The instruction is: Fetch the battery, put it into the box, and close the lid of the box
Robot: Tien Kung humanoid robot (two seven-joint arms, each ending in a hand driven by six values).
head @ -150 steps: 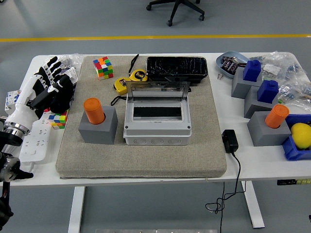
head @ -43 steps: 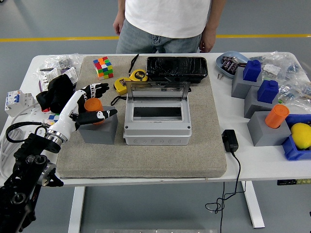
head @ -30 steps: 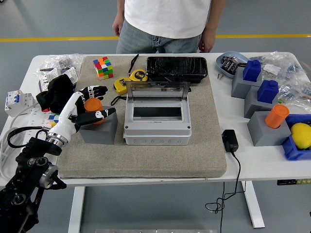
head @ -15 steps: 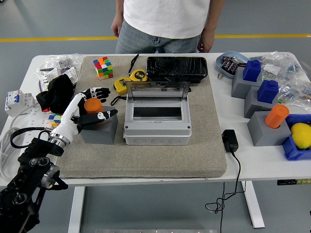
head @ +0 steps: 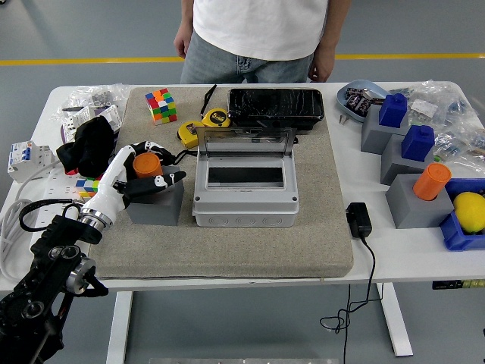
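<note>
Black-and-white left hand [head: 142, 171]: curled around orange battery [head: 147, 165], fingers behind it, thumb across the front; firm grip not certain, though closer round it than half a second ago, when fingers stood spread to either side. Reads as grasp closing, lift not yet begun.

Orange battery: upright in grey holder block [head: 154, 202], left part of beige mat [head: 227, 246].

Grey box [head: 245, 188]: just right of the block, lid [head: 246, 142] raised at the rear, interior open to receive the battery; unchanged.

Yellow tape measure [head: 203, 125], colour cube [head: 160, 105], black tray [head: 276, 105]: along the mat's far edge.

Second orange cylinder [head: 432, 181]: in another grey block, far right of white surface [head: 394, 250], well apart.

Person [head: 261, 34]: standing at the far side, hands off the surface.

Right hand: not seen.
</note>
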